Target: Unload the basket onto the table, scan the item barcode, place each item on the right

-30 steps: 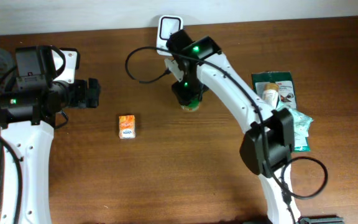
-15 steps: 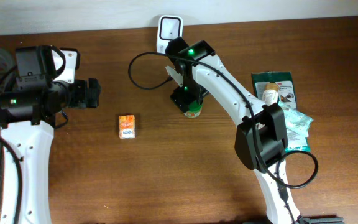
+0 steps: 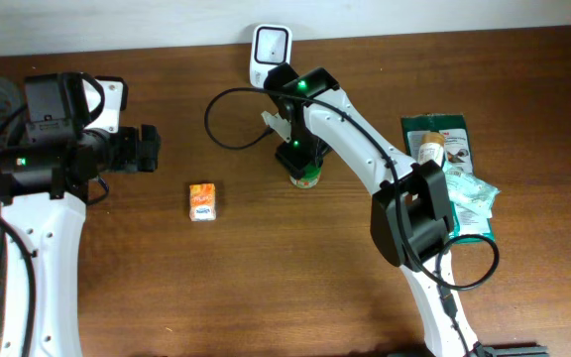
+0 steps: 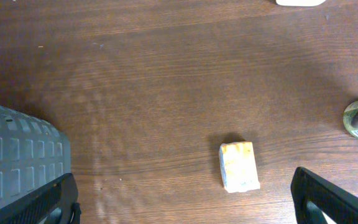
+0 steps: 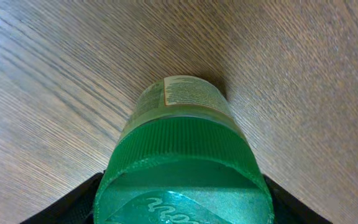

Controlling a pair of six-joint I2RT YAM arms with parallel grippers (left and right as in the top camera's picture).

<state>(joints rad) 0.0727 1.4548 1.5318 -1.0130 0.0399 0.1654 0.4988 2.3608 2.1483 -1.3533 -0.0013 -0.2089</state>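
Green-lidded jar, upright, pale printed label

- Soft, even light from overhead, so the dark brown wooden tabletop only gets faint shadows.
- Right wrist view has a pale sheen near the far-left edge.
- Green ribbed plastic lid sits too close and looks kinda blurry.

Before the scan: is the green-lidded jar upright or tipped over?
Upright: the jar stands base-down on the table, green lid facing the right wrist camera.
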